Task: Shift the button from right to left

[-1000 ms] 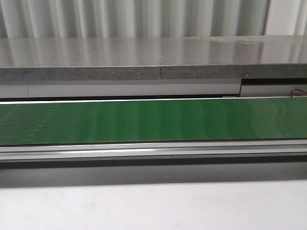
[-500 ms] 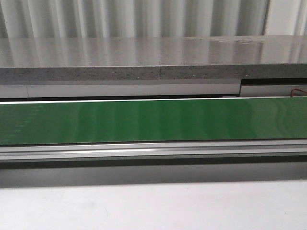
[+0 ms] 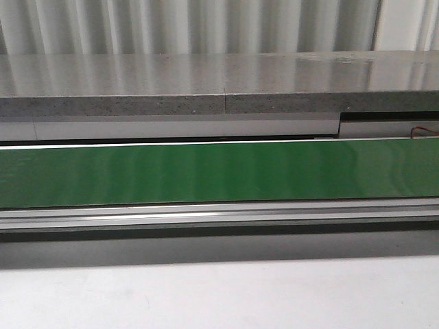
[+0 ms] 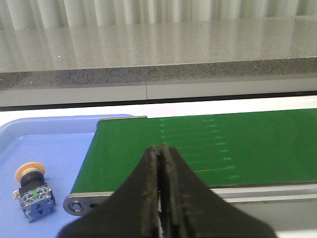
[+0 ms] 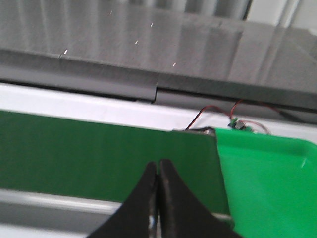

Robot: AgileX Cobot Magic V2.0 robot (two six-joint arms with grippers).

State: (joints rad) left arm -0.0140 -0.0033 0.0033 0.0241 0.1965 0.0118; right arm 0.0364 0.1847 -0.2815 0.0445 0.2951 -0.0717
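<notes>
One green conveyor belt [image 3: 219,173] spans the front view, with a grey stone ledge [image 3: 206,82] behind it. At the belt's left end sits a blue tray [image 4: 44,144]; at its right end sits a green tray [image 5: 267,173]. Both grippers are held in front of the belt, pointing nearly level toward it, with fingers pressed together and holding nothing: left gripper [image 4: 159,158], right gripper [image 5: 157,171]. The button [image 4: 32,192] rests on the blue tray, yellow head tilted away from its contact block.

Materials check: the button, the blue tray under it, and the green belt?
Button: looks like moulded plastic, with a matte yellow head, black collar and blue-and-clear block. Blue tray: probably plastic, given its smooth, even colour and rounded rim. Green belt: likely PVC or rubber, with a satin sheen and soft reflections.
</notes>
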